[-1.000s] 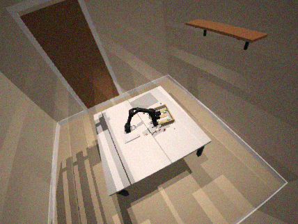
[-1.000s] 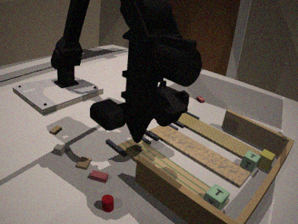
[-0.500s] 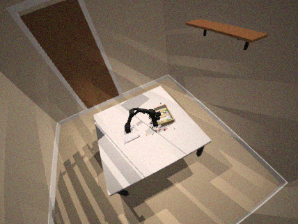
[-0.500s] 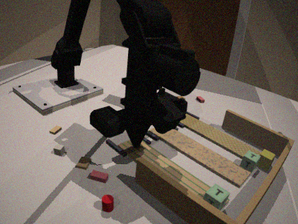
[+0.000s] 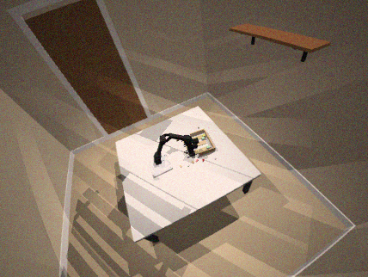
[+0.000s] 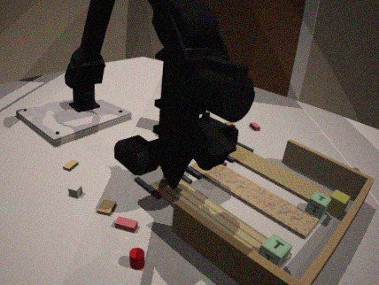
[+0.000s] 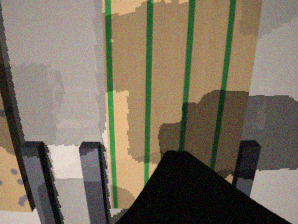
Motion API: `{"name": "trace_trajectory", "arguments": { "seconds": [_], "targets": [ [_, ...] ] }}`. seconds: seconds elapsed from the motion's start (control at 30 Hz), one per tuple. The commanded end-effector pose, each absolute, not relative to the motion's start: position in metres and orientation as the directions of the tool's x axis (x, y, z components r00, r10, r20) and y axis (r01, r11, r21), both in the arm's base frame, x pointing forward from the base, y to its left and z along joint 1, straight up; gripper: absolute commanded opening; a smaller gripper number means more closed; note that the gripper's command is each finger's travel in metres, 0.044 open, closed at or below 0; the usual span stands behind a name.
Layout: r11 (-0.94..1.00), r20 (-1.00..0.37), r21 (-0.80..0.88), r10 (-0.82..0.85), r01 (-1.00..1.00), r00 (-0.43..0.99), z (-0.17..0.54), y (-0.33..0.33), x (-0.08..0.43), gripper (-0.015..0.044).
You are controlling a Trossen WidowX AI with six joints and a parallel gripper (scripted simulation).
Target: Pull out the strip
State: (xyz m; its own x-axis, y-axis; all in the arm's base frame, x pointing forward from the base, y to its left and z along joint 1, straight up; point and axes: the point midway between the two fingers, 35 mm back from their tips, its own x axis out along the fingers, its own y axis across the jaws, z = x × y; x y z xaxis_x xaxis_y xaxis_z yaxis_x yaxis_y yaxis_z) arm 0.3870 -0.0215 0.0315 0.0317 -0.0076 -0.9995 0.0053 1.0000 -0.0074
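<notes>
A green-striped strip (image 6: 221, 209) (image 7: 167, 60) lies along the tray's near side. A green cube (image 6: 275, 249) lettered T sits at its far end. Another green T cube (image 6: 319, 204) is at the far end of the cross-hatched strip (image 6: 274, 170); its exact contact is unclear. A speckled strip (image 6: 261, 199) (image 7: 10, 190) lies between, with no cube on it. My gripper (image 6: 174, 186) (image 7: 174, 160) is shut and empty, its tips low over the striped strip's outer end. Whether they touch it is unclear, and the fingers hide part of that end.
The wooden tray (image 6: 208, 239) walls in the strips' far part. A yellow cube (image 6: 340, 201) stands beside the second T cube. Dark bars (image 7: 93, 175) flank the strips' outer ends. A red cylinder (image 6: 137, 258), pink block (image 6: 126, 224), wooden block (image 6: 106, 207) and grey cube (image 6: 75, 191) lie outside the tray.
</notes>
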Motion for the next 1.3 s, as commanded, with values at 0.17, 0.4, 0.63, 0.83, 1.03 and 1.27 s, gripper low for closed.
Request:
{"name": "trace_trajectory", "arguments": {
  "seconds": [0.17, 0.4, 0.63, 0.83, 1.03, 1.27],
  "targets": [
    [1.000, -1.000, -0.004, -0.004, 0.005, 0.031, 0.0303, -0.0211, 0.3870, 0.0000],
    [1.000, -1.000, -0.004, -0.004, 0.005, 0.031, 0.0296, -0.0211, 0.3870, 0.0000],
    [1.000, -1.000, -0.004, -0.004, 0.005, 0.031, 0.0289, -0.0211, 0.3873, 0.0000],
    [1.000, -1.000, -0.004, -0.004, 0.005, 0.031, 0.0283, -0.0211, 0.3877, 0.0000],
    [1.000, -1.000, -0.004, -0.004, 0.005, 0.031, 0.0277, -0.0211, 0.3880, 0.0000],
    [1.000, -1.000, -0.004, -0.004, 0.005, 0.031, 0.0270, -0.0211, 0.3884, 0.0000]
  ]
}}
